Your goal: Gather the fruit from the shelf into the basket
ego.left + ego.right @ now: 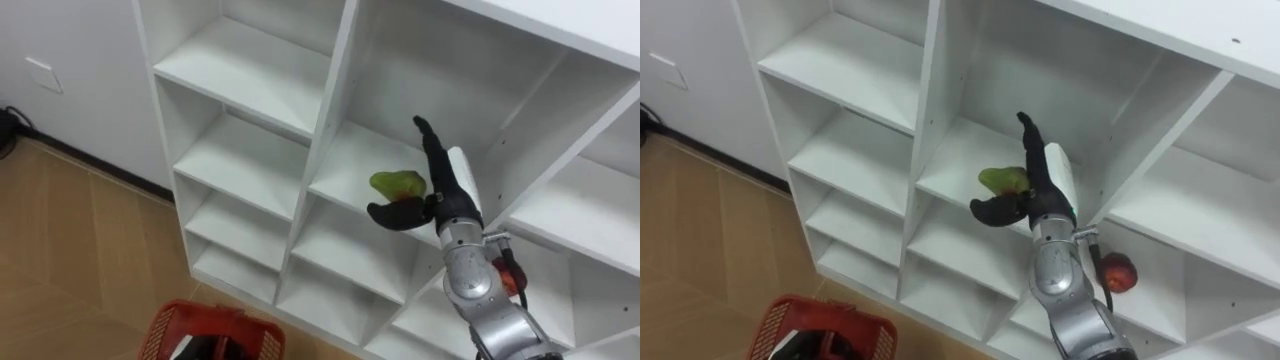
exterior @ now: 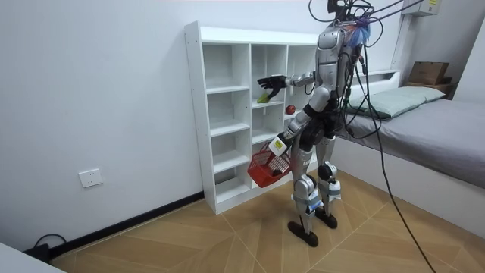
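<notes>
A green fruit [image 1: 397, 182] lies on a middle shelf of the white closet [image 1: 250, 75]. My right hand [image 1: 446, 188] is inside that compartment, right beside the fruit. Its fingers point about level into the closet and the thumb [image 1: 995, 210] spreads out just under the fruit, so the hand is open. A red fruit [image 1: 1118, 272] rests one shelf lower, to the right. A red basket [image 1: 212, 336] hangs low at the left, in front of the bottom shelves. In the room view my left hand [image 2: 280, 143] holds the basket [image 2: 264, 168] by its handle while I stand facing the closet.
The closet's upright dividers [image 1: 335, 95] box in the right hand on both sides. Bare shelves [image 1: 235, 160] fill the left column. Wooden floor [image 1: 60, 250] lies to the left, and a bed [image 2: 424, 129] stands behind me in the room view.
</notes>
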Controlling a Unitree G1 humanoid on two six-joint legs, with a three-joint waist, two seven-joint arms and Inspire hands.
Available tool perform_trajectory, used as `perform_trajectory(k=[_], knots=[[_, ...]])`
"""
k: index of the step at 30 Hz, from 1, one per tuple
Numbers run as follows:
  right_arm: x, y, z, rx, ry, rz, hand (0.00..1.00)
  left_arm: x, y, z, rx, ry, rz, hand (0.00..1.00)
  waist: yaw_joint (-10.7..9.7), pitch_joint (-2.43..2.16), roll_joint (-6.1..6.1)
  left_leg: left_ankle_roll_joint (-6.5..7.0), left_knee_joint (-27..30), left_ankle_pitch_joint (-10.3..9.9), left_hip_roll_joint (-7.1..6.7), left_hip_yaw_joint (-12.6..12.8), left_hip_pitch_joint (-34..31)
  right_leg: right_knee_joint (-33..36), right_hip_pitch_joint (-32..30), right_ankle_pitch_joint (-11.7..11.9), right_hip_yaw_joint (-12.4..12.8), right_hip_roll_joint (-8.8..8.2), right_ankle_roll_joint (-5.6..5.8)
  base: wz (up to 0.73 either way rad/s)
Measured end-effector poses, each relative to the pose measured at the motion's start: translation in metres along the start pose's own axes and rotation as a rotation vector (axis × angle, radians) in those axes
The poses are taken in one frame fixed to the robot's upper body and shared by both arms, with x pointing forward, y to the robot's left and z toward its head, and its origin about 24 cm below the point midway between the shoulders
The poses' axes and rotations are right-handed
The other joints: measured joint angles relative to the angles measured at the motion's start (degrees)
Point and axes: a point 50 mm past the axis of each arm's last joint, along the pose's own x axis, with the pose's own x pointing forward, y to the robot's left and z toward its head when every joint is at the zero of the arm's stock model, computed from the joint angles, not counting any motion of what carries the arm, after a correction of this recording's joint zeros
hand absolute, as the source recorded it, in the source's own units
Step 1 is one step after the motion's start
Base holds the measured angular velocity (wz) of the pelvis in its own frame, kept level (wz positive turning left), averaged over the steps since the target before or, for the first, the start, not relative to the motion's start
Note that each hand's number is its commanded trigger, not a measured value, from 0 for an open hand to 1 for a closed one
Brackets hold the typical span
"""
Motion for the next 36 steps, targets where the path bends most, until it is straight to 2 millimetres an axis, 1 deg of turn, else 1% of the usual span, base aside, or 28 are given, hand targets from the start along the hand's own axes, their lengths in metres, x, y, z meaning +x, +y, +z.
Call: perform_trajectory(k=[5,11,14,20,21,23,26,36], knots=[[-0.001,0.000,-0.010,0.001,0.046,-0.020,0.00,0.000,0.000,-0.001,0.000,0.009,-0.001,1.00,-0.03,-0.06,-0.12,0.00,-0.04,0.00,-0.06,-0.35,-0.18,0.00,-0.02,-0.02,-1.34,-0.16,0.04,0.04],[-0.002,0.000,-0.018,0.001,0.082,-0.033,0.00,0.000,-0.001,-0.001,-0.001,0.009,-0.001,1.00,-0.05,-0.05,-0.10,0.00,0.02,0.00,-0.13,-1.08,-0.54,0.00,-0.08,-0.04,-1.54,-0.14,0.06,0.07],[-0.001,0.000,-0.019,0.002,0.093,-0.042,0.00,0.001,0.000,0.001,0.007,0.004,-0.003,1.00,-0.08,-0.04,-0.08,-0.01,0.75,0.00,-0.18,-1.10,-1.93,0.02,-0.92,-0.04,-1.76,-0.16,0.06,0.05],[0.009,-0.003,-0.020,0.050,0.135,-0.064,0.00,0.001,0.000,0.006,0.022,-0.013,-0.007,1.00,-0.12,0.11,0.00,-0.02,2.00,-0.01,-0.12,-1.13,-4.55,0.08,-2.86,-0.04,-1.81,-0.20,0.06,0.02],[0.012,-0.003,-0.019,0.062,0.140,-0.072,0.00,0.002,0.000,0.008,0.022,-0.020,-0.008,1.00,-0.09,0.12,0.00,-0.02,2.15,-0.01,-0.12,-1.15,-5.13,0.16,-3.39,-0.03,-1.97,-0.22,0.06,0.04],[0.017,-0.005,-0.018,0.065,0.144,-0.078,0.00,0.003,0.000,0.012,0.023,-0.030,-0.013,1.00,-0.19,0.30,0.20,-0.02,2.83,-0.02,-0.11,-1.25,-5.93,0.19,-3.82,-0.03,-2.27,-0.25,0.05,0.05],[0.023,-0.009,-0.014,0.058,0.137,-0.089,0.00,0.004,0.002,0.016,0.026,-0.039,-0.011,1.00,-0.15,0.33,0.24,-0.02,3.03,-0.01,-0.10,-1.24,-6.71,0.29,-4.50,-0.02,-2.32,-0.27,0.04,0.01],[0.026,-0.013,-0.013,0.071,0.136,-0.077,0.00,0.004,0.001,0.018,0.024,-0.046,-0.017,1.00,-0.13,0.31,0.23,-0.05,2.89,0.01,-0.15,-1.13,-7.18,0.47,-5.27,0.04,-2.24,-0.19,-0.04,0.00]])
